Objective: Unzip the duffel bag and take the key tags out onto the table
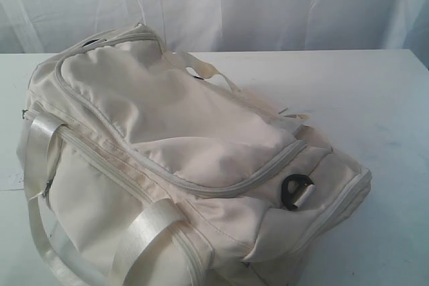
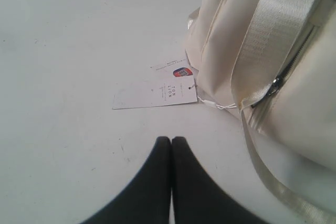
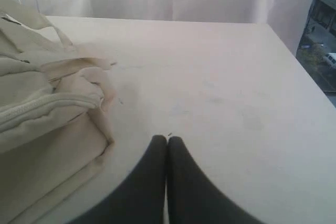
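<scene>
The cream-white duffel bag lies zipped across the white table, filling most of the exterior view. Its grey top zip curves round the lid, and a black D-ring sits at its right end. Neither arm shows in the exterior view. My left gripper is shut and empty over bare table, beside the duffel bag with its side zip pull. Over the table, my right gripper is shut and empty near the duffel bag. The key tags are hidden.
A white paper label with a red-blue logo lies on the table, tied to the bag by a thin string. Shiny strap handles hang down the bag's front. A white curtain runs behind the table. The table's far corner shows by a window.
</scene>
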Action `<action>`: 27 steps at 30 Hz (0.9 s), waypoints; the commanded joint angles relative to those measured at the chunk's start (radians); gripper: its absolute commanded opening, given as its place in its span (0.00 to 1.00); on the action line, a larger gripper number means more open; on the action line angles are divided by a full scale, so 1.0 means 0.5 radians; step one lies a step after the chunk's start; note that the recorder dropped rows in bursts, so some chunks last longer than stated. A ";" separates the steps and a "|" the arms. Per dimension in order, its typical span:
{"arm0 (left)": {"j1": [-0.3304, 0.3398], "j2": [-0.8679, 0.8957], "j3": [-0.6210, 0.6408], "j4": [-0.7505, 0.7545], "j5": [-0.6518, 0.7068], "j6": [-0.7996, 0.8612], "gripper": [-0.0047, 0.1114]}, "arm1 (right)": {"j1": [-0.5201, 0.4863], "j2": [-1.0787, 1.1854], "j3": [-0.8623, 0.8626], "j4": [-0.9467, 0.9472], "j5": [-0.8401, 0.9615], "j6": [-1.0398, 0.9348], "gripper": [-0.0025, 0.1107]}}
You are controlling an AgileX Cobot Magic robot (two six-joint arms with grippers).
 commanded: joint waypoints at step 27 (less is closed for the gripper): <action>-0.014 -0.009 0.002 0.009 -1.080 -0.003 0.04 | 0.016 -0.014 0.009 -0.002 -0.014 -0.004 0.02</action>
